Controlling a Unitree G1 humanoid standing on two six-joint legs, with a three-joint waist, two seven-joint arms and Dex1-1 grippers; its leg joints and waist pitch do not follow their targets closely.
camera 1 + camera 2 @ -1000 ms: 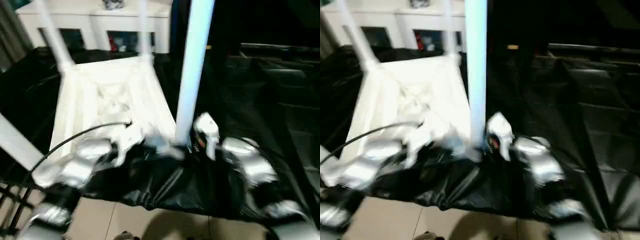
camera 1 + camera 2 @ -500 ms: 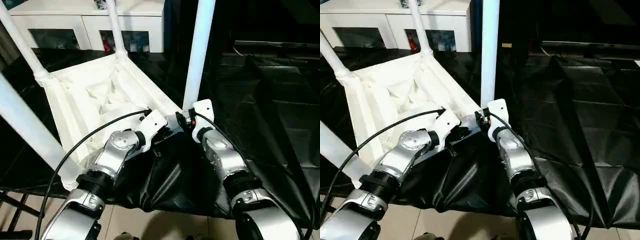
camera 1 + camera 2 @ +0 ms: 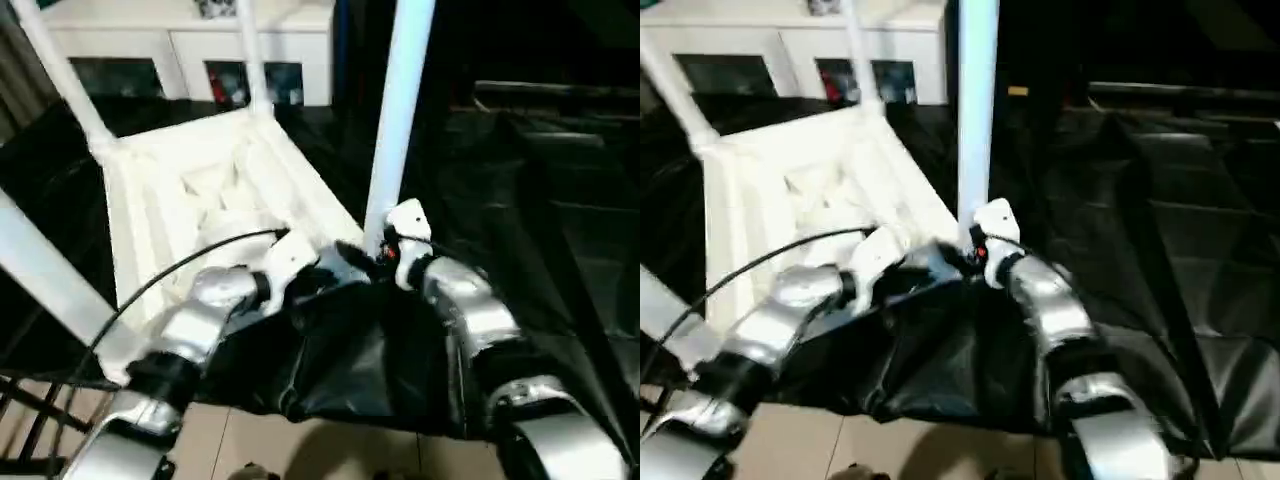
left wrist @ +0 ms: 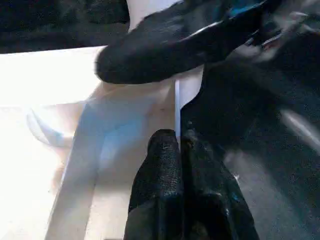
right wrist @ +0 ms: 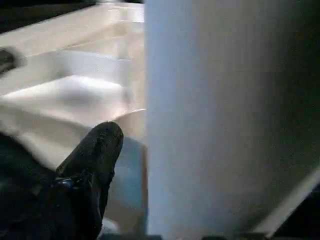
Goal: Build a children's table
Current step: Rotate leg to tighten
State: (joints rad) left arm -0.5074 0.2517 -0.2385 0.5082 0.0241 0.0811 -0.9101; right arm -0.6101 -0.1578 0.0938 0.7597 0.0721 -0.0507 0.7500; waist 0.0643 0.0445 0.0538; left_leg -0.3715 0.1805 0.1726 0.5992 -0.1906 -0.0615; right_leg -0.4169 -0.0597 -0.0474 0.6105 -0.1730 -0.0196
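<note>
Tabletop [image 3: 200, 190]: I see it upside down on the black sheet [image 3: 520, 200], legs up.
Left gripper [image 4: 179, 145]: my fingers pressed together at its near edge.
Near-right leg [image 3: 395, 120]: upright in its corner socket.
Right gripper [image 3: 372, 262]: at that leg's base; its fingers are about half open.

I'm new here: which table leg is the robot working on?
Find the white plastic ribbed tabletop lying upside down on black sheeting. At its near right corner stands a long white tubular leg, the one where both silver arms meet, unlike the legs towards the cabinet.
</note>
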